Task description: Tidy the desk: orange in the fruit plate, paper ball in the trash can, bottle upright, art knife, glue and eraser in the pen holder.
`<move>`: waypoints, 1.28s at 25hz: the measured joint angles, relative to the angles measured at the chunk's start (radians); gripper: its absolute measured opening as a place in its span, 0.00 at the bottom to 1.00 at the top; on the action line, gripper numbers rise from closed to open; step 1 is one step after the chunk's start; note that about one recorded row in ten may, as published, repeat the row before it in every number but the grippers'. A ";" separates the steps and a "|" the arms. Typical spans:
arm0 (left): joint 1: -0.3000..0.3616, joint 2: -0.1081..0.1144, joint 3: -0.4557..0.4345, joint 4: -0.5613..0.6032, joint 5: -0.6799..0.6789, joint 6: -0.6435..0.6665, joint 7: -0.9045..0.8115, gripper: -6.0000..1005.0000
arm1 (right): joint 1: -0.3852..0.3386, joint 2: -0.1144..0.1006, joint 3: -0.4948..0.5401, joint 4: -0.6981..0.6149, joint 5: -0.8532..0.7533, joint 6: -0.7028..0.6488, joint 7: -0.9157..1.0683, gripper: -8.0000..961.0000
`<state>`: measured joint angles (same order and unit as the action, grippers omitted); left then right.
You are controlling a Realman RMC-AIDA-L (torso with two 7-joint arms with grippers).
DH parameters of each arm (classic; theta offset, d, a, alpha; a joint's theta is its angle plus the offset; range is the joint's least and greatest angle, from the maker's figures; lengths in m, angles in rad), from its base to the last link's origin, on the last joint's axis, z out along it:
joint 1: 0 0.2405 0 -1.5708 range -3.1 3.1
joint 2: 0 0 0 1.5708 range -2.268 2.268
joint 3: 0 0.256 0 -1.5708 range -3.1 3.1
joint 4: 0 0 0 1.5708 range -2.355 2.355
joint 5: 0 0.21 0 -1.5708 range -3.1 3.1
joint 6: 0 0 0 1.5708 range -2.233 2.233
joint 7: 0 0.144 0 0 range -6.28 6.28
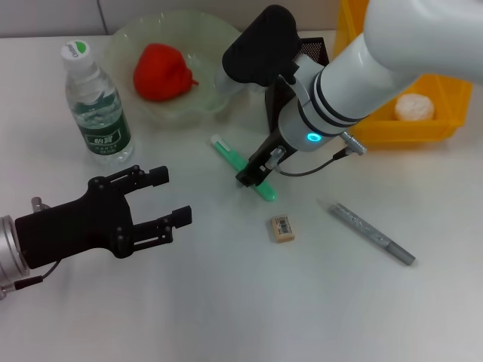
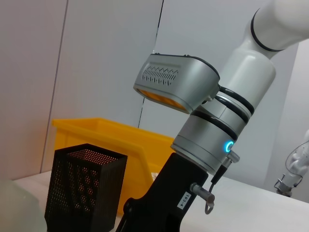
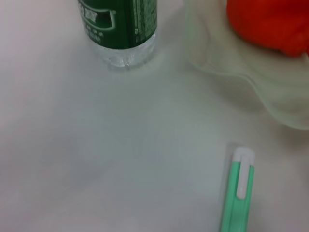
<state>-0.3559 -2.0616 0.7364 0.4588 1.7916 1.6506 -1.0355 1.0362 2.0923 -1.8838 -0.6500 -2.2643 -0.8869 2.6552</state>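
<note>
The green art knife (image 1: 243, 167) lies on the white desk mid-table. My right gripper (image 1: 251, 178) is down over its middle, and the knife's white end shows in the right wrist view (image 3: 239, 193). The tan eraser (image 1: 281, 228) and a grey glue pen (image 1: 373, 234) lie nearer the front. The orange (image 1: 161, 72) sits in the pale green fruit plate (image 1: 121, 45). The bottle (image 1: 94, 105) stands upright at the left. The paper ball (image 1: 413, 107) is in the yellow trash can (image 1: 400, 132). The black mesh pen holder (image 2: 84, 188) stands behind the right arm. My left gripper (image 1: 167, 197) is open and empty at the front left.
The right arm (image 1: 377, 68) reaches across from the back right and covers most of the pen holder in the head view. The plate (image 3: 241, 72), orange (image 3: 270, 19) and bottle base (image 3: 120, 24) show close to the knife in the right wrist view.
</note>
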 joint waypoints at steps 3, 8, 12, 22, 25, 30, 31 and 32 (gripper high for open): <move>0.000 0.000 0.003 0.000 -0.002 0.000 0.000 0.78 | -0.006 0.000 0.000 -0.005 -0.002 -0.003 0.000 0.42; 0.000 0.000 0.004 0.000 -0.003 0.000 -0.001 0.78 | -0.007 0.000 0.000 -0.006 -0.005 -0.005 0.000 0.39; 0.000 0.000 0.005 0.001 -0.006 0.000 -0.002 0.78 | -0.007 0.000 0.000 -0.007 -0.006 -0.005 0.000 0.37; 0.000 0.000 0.004 0.003 -0.006 0.001 -0.004 0.78 | -0.009 0.000 0.000 -0.013 -0.006 -0.009 0.000 0.23; 0.000 0.000 0.004 0.003 -0.006 0.001 -0.005 0.78 | -0.009 0.000 0.000 -0.014 -0.006 -0.009 0.000 0.20; -0.003 0.000 0.004 0.004 -0.006 0.002 -0.006 0.78 | -0.010 0.000 0.002 -0.021 -0.006 -0.009 0.000 0.19; -0.003 0.000 0.004 0.004 -0.006 0.002 -0.006 0.78 | -0.010 0.000 0.002 -0.022 -0.006 -0.009 0.000 0.19; -0.004 0.000 0.004 0.004 -0.006 0.001 -0.006 0.78 | -0.010 0.000 0.002 -0.022 -0.006 -0.009 0.000 0.19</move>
<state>-0.3595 -2.0616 0.7409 0.4630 1.7854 1.6521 -1.0415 1.0261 2.0920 -1.8821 -0.6719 -2.2706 -0.8961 2.6553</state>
